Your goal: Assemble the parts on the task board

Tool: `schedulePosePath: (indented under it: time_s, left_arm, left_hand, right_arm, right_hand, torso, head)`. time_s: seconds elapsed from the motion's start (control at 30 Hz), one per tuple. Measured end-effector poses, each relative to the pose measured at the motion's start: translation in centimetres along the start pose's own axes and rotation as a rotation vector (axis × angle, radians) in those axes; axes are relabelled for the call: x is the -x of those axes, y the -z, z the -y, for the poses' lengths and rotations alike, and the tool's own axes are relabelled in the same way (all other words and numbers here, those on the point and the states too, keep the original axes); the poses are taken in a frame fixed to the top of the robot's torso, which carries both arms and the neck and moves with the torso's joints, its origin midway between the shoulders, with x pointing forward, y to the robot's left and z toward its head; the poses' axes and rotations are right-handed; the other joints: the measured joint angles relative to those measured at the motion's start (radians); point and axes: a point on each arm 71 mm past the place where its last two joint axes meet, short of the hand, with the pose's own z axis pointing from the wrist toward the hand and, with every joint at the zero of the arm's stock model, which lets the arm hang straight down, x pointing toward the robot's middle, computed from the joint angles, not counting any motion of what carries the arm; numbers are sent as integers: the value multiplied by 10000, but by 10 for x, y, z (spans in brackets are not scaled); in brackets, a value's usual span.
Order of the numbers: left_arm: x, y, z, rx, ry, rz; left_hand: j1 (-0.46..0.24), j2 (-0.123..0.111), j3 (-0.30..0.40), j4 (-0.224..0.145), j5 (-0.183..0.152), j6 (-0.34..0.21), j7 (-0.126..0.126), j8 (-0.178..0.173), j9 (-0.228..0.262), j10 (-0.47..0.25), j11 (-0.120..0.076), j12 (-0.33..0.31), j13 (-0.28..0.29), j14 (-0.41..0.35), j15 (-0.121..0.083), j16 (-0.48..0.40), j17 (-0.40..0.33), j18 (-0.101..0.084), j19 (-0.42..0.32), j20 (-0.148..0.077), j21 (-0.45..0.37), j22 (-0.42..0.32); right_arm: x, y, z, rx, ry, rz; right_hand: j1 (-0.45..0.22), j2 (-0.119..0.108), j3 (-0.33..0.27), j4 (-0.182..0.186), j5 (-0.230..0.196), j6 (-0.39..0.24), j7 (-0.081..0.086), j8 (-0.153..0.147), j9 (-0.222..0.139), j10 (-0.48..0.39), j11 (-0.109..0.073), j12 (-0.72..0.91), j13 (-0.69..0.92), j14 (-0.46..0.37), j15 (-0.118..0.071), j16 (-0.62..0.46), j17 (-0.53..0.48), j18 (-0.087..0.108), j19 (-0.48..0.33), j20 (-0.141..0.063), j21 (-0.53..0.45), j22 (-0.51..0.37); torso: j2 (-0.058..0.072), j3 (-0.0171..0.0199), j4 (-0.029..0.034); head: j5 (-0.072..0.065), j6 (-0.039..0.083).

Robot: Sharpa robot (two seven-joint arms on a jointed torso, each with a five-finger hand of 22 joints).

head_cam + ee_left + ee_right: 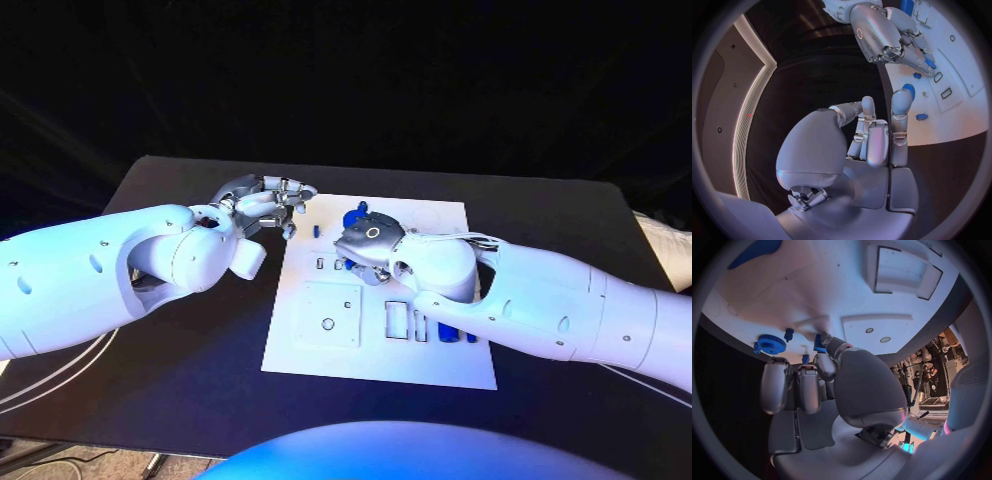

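- Task board (378,352): white plate at the middle of the black table (173,380), with recessed slots and a raised square block.
- Blue gear (771,344): lies flat on the board's far part, just beside the right hand's fingertips.
- Small blue parts (789,333): several stand or lie near the gear; others sit at the board's near right edge (450,332).
- Right hand (369,245): over the board's upper middle, fingers curled down; thumb and a finger appear to pinch a small blue peg (820,341), though the contact is partly hidden.
- Left hand (264,205): at the board's far left corner, fingers loosely curled, holding nothing.
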Motion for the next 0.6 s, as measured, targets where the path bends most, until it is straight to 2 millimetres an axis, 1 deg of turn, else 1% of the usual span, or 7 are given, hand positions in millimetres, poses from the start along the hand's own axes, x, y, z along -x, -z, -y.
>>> schedulePosePath:
  time_s: [0.2, 0.23, 0.37, 0.4, 0.47, 0.53, 0.6]
  left_arm:
    - [0, 0, 0, 6, -1, 8]
    - [0, 0, 0, 7, -1, 10]
    - [1, 0, 0, 11, -2, 16]
    - [1, 0, 0, 11, -2, 16]
    - [1, 0, 0, 14, -3, 17]
    - [1, 0, 0, 16, -3, 19]
    - [1, 0, 0, 20, -4, 24]
  left_hand:
    - [0, 0, 0, 0, 0, 0, 0, 0, 0, 0, 0, 0, 0, 0, 0, 0, -1, 0, 0, 0, 0, 1]
    - [0, 0, 0, 0, 0, 0, 0, 0, 0, 0, 0, 0, 0, 0, 0, 0, 0, 0, 0, 0, 0, 1]
    - [0, 0, 0, 0, 0, 0, 0, 0, 1, 0, 0, 0, 1, 0, 0, 0, -1, 0, 0, 0, 0, 1]
    - [0, 0, 0, 0, 0, 0, 0, 0, 0, 0, 0, 0, 1, 0, 0, 0, -1, 0, 0, 0, 0, 1]
    - [0, 0, 0, 0, 0, 0, 0, 0, 1, 0, 0, 0, 1, 0, 0, 0, -1, -1, 0, 0, 0, 1]
    - [0, 0, 0, 0, 0, 0, 0, 0, 1, 0, 0, 0, 1, 0, 0, 0, -1, -1, 0, 0, 0, 1]
    - [0, 0, 0, 0, 0, 1, 0, 0, 1, 0, 0, 0, 1, 0, 0, 0, -1, 0, 0, 0, 0, 1]
  right_arm:
    - [0, 0, 1, 63, -33, 22]
    - [0, 1, 1, 76, -39, 26]
    - [-1, 1, 1, 110, -59, 53]
    - [-1, 1, 1, 117, -63, 60]
    - [-1, 1, 1, 136, -72, 72]
    - [-1, 1, 1, 145, -78, 92]
    - [-1, 1, 1, 154, -82, 113]
  right_hand:
    - [43, -43, 3, -3, 2, 0, 0, -8, -2, -35, 35, 0, 0, 0, 0, 0, 0, 1, 0, 0, 0, 0]
    - [51, -50, 28, -32, 17, -22, -22, -8, -11, -35, 35, 0, 0, 0, 0, 0, 0, 0, 0, 0, 0, -1]
    - [96, -93, 25, -111, 20, -36, -36, -55, -26, -72, -3, -57, -41, 0, 0, 0, -1, 0, 0, 0, 0, -10]
    - [113, -106, 26, -111, 20, -64, -64, -55, -27, -72, -3, -57, -44, 0, 0, 0, -1, 0, 0, 0, 0, -10]
    - [178, -87, 52, -140, 20, -118, -34, -79, -47, -110, 30, -65, -66, 0, 0, 0, -1, -1, 0, 0, 0, -10]
    - [205, -94, 63, -214, 20, -259, -65, -114, -73, -162, -21, -151, -98, 0, 0, 0, -1, 1, 0, 0, 0, -10]
    - [242, -133, 72, -238, 20, -324, -67, -114, -95, -162, -21, -154, -112, 0, 0, 0, -1, 0, 0, 0, 0, -10]
  torso:
    - [0, 0, 2]
    - [0, 0, 2]
    - [-1, -4, 2]
    - [-1, -4, 2]
    - [-1, -4, 3]
    - [-1, -4, 3]
    - [-1, -4, 3]
  head:
    - [-5, 0]
    - [-5, -1]
    - [-5, -8]
    - [-5, -9]
    - [-5, -16]
    - [-5, -20]
    - [-5, -24]
